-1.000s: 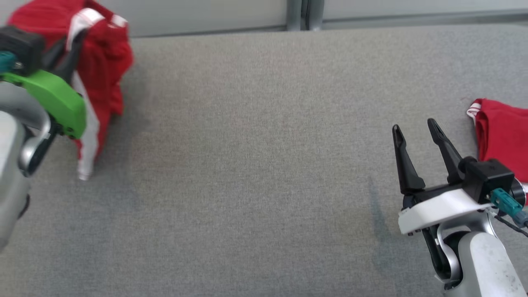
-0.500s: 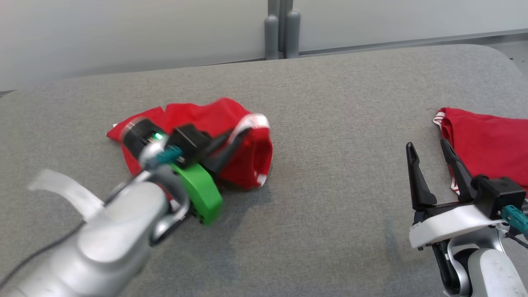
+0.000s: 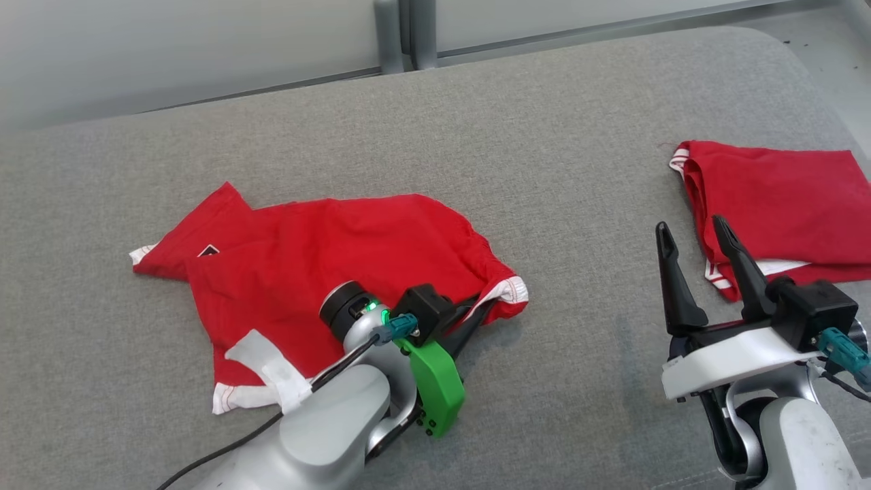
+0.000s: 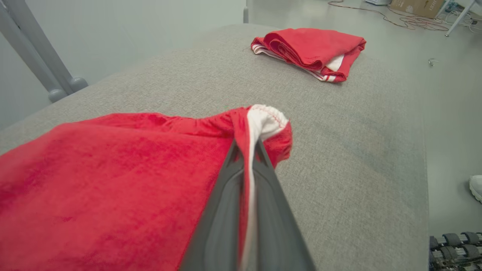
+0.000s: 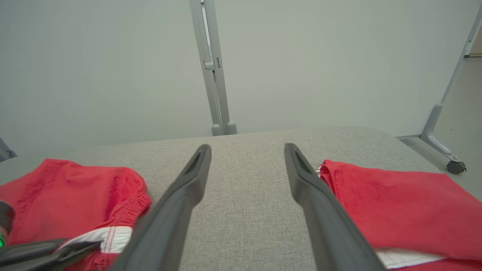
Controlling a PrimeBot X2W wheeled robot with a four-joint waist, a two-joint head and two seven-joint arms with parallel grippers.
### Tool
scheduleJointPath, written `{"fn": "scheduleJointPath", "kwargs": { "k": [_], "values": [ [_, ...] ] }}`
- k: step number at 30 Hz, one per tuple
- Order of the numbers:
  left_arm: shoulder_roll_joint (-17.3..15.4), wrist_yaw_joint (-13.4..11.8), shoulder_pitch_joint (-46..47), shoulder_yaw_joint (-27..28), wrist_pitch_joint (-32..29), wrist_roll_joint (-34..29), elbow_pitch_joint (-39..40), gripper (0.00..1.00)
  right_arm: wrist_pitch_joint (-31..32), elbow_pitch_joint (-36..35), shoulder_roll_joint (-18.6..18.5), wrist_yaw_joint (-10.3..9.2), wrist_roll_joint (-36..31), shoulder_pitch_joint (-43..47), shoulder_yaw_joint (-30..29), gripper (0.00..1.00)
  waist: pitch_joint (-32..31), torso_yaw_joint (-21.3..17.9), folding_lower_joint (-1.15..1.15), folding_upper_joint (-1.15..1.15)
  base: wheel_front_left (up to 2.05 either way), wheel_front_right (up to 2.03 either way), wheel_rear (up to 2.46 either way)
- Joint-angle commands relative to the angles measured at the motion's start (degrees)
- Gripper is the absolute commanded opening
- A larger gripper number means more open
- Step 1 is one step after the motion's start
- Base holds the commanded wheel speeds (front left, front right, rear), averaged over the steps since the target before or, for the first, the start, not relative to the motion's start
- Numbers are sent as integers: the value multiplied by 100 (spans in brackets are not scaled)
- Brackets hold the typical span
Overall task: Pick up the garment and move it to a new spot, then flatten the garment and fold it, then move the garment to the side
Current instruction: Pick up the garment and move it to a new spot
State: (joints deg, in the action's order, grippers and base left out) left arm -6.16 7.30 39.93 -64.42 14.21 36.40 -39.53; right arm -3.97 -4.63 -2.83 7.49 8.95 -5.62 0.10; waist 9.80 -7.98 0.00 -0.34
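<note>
The red garment (image 3: 326, 258) lies loosely spread on the left half of the grey desk (image 3: 558, 136), nearer the front edge than the back. A small dark tag (image 3: 209, 250) sits near its left end, too small to read. The left end effector (image 3: 486, 307) is clenched on the white-banded hem at the garment's right end, low over the desk, probably to lay it out for flattening. The right end effector (image 3: 688, 226) stands released and empty beside a second red garment (image 3: 782, 197), which lies folded by the right edge.

Lab-like test space: grey padded table (image 3: 578, 136), wheeled partition panels (image 5: 113, 75), cardboard box (image 4: 418, 5) on floor.
</note>
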Motion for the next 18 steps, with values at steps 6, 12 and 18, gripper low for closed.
{"fn": "scheduleJointPath", "kwargs": {
  "k": [6,12,18],
  "values": [
    [195,15,34,110,104,50,-580,0,-105,145,-14,0,64,-181,48,100,236,-271,0,34,0,0,0],
    [292,18,-62,301,99,-129,-641,100,-155,268,-14,0,70,-225,38,100,251,-248,0,34,0,0,0],
    [318,17,-225,654,100,-203,-399,100,-189,358,-14,0,76,-264,66,100,136,-99,0,34,0,0,0]
  ]
}}
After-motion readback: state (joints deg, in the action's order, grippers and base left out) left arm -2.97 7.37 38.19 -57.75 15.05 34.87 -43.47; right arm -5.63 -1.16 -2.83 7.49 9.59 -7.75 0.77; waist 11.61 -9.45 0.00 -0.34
